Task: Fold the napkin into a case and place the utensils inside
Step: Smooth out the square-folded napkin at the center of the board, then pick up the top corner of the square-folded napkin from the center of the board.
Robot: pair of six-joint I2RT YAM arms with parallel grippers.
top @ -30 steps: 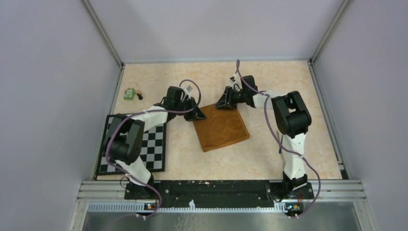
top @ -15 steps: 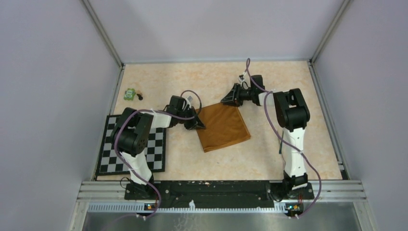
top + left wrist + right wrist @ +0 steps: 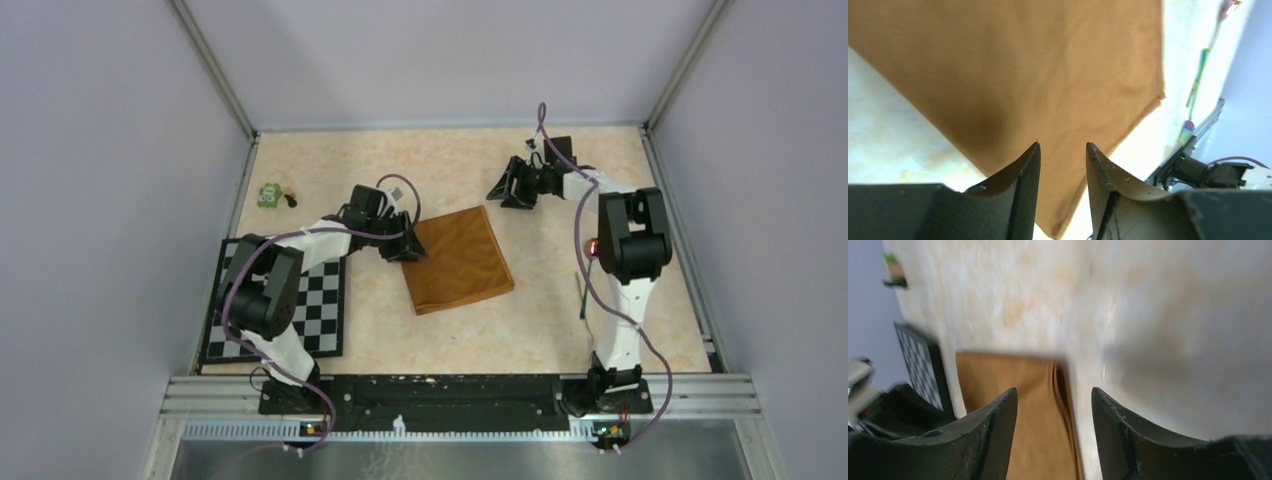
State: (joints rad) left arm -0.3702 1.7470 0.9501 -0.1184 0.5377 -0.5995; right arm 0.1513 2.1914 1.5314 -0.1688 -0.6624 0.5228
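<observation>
Napkin (image 3: 1034, 390) fold layers, prob., seen R wrist only.

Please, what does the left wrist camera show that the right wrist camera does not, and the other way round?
Only the left wrist view: the utensils, thin and shiny, beyond the far corner of the napkin. Only the right wrist view: the checkered mat, the small green toy, and the napkin's folded edge with its layers showing. Both: the orange napkin lying on the table, with the left fingers and the right fingers apart, nothing between them.
</observation>
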